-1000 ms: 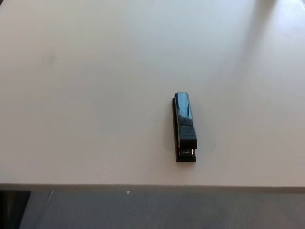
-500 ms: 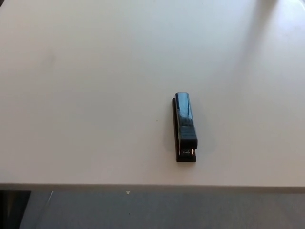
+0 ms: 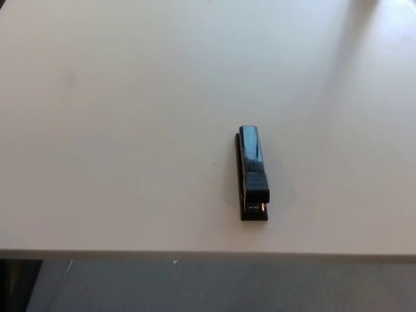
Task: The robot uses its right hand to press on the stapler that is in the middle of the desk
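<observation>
A black stapler [image 3: 252, 171] lies flat on the white desk [image 3: 130, 130], a little right of centre and close to the near edge. Its long axis runs almost straight away from me, with the open stapling end toward the desk's front edge. Nothing touches it. Neither of my hands shows in the head view.
The desk's front edge [image 3: 208, 255] crosses the bottom of the picture, with grey floor [image 3: 214, 286] below it. A soft shadow band falls across the desk's far right corner [image 3: 364, 39].
</observation>
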